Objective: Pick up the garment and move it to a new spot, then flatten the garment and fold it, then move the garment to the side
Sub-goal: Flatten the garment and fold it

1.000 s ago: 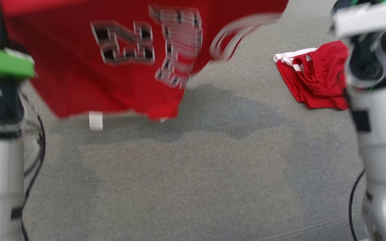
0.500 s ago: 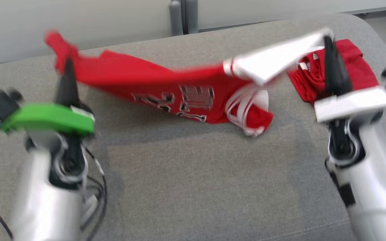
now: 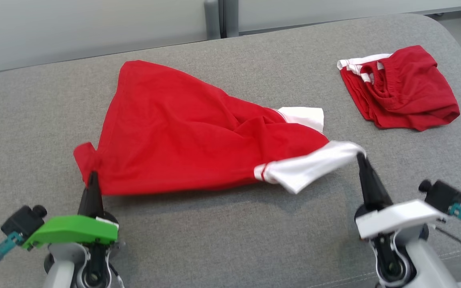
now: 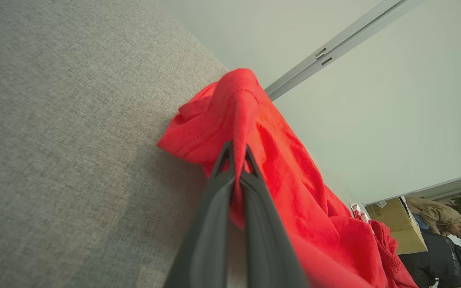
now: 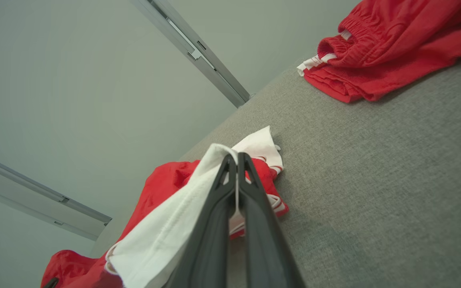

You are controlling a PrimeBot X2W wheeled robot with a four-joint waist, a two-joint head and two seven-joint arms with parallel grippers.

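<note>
Pinching shirt [image 3: 182, 140] corner with clamped left fingers [image 3: 92, 196], white sleeve [image 3: 306, 168] with clamped right fingers [image 3: 370, 184]; likely for spreading flat.

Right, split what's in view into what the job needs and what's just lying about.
Job:
red jersey, rumpled on the grey cushion
left pincer, shut on its red corner
right pincer, shut on its white sleeve

Lying about:
red shorts, bunched at the far right
cardboard box, in the background
</note>
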